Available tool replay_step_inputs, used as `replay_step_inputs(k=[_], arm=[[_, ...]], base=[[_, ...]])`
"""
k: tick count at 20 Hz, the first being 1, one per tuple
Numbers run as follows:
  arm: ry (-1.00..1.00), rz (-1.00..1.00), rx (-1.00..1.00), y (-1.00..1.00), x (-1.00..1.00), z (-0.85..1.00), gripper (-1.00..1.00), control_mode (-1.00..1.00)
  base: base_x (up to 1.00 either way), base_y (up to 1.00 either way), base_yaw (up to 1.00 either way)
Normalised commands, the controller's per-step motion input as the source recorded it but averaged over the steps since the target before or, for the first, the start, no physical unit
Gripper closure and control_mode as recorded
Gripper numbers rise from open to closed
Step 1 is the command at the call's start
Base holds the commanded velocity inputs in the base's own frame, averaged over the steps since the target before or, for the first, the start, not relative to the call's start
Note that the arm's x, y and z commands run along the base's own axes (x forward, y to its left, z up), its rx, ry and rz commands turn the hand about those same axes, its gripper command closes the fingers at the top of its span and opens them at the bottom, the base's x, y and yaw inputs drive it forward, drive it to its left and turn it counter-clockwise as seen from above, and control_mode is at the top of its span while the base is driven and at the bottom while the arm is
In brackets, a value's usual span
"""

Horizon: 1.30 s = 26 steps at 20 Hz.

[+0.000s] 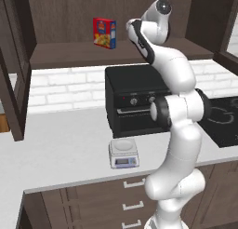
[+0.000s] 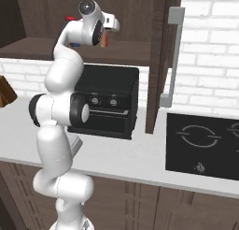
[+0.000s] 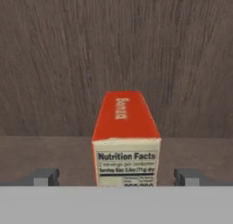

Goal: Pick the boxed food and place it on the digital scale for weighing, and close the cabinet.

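The boxed food point(image 3: 125, 123) stands upright on the cabinet shelf against the wooden back wall. It has an orange-red top and a pale nutrition panel facing me. My gripper point(image 3: 117, 178) is open, its fingertips point(image 3: 45, 176) well apart on either side of the box and not touching it. An orange sliver of the boxed food point(image 2: 106, 39) peeks out beside my raised hand. The digital scale point(image 1: 124, 153) sits on the counter in front of the oven, its plate bare. The cabinet point(image 1: 93, 53) is open, with one door point(image 2: 161, 61) swung out at the right and another point(image 1: 14, 93) at the left.
A wider red-and-blue box point(image 1: 104, 32) stands on the same shelf, left of my hand. The black oven point(image 1: 135, 100) sits under the shelf. A black cooktop point(image 2: 203, 145) lies to the right. Drawers point(image 1: 132, 195) run below the counter.
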Motion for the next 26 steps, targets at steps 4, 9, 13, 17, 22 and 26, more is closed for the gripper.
replay_step_inputs(k=[4,9,13,17,22,26], arm=[[0.00,0.00,0.00,0.00,0.17,-0.06,1.00,-1.00],[0.00,0.00,0.00,0.00,0.11,-0.02,1.00,-1.00],[-0.02,0.00,0.00,-0.02,0.02,-0.05,1.00,-1.00],[-0.11,0.00,0.00,-0.41,-0.47,-0.17,1.00,-1.00],[-0.30,0.00,0.14,-0.12,-0.92,-0.14,1.00,-1.00],[-0.21,0.00,0.23,0.23,-1.00,-0.14,1.00,-1.00]], base=[[0.00,0.00,0.00],[0.00,0.00,0.00],[0.00,0.00,0.00],[0.00,0.00,0.00],[0.00,0.00,0.00],[0.00,0.00,0.00]])
